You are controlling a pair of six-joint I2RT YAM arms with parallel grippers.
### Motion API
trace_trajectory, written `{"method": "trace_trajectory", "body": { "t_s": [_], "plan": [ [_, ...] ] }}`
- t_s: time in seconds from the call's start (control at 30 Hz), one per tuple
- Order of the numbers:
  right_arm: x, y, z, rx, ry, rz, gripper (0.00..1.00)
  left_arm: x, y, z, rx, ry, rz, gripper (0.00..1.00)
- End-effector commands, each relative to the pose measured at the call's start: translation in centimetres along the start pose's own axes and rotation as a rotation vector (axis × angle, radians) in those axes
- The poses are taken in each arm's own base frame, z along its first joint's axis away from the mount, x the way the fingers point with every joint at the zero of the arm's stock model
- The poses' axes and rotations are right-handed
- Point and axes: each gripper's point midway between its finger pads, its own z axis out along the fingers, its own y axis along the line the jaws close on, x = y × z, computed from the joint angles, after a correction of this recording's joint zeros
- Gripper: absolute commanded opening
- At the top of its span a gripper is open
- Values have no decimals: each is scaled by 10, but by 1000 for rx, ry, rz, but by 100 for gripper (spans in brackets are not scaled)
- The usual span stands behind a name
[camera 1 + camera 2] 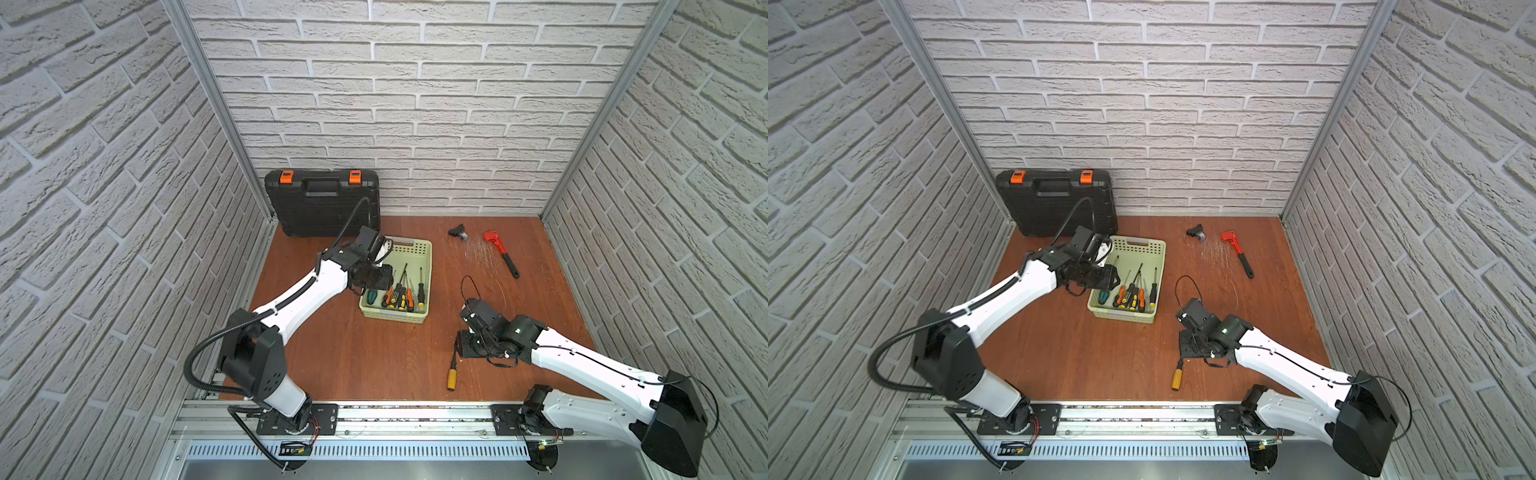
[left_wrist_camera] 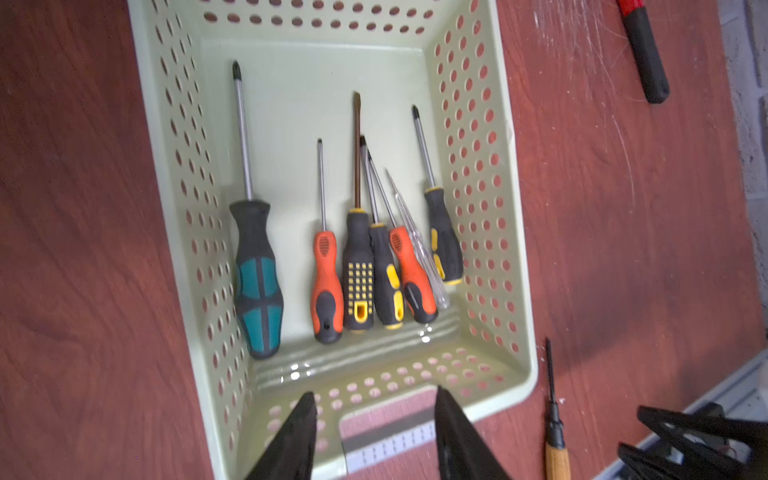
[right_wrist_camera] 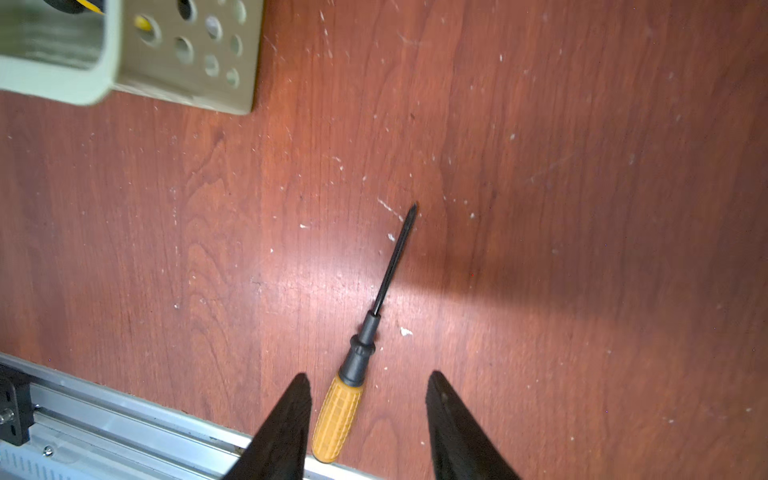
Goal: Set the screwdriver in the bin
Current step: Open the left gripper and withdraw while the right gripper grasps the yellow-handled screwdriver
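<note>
The screwdriver has a yellow ribbed handle and a thin black shaft, and lies flat on the wooden table near the front rail. My right gripper hangs open over it; the handle lies between the fingers, close to one of them and ungripped. The pale green perforated bin holds several screwdrivers side by side. My left gripper is open and empty above the bin's end with the handle slot.
A black toolcase with orange latches leans on the back wall. A red pipe wrench and a small black part lie at the back right. The metal rail borders the table's front edge.
</note>
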Motion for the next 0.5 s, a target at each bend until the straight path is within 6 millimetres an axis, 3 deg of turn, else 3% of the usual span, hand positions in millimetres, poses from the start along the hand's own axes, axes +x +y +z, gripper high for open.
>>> {"method": "trace_trajectory", "body": {
  "t_s": [0.0, 0.13, 0.47],
  "plan": [
    [10, -1, 8, 20, 2, 59, 51, 16, -10, -7, -18, -56, -29, 49],
    [21, 9, 17, 33, 42, 26, 54, 33, -11, -23, -51, -108, -37, 50],
    [45, 26, 45, 78, 147, -38, 59, 50, 18, -46, -111, -212, -135, 52]
  ]
}}
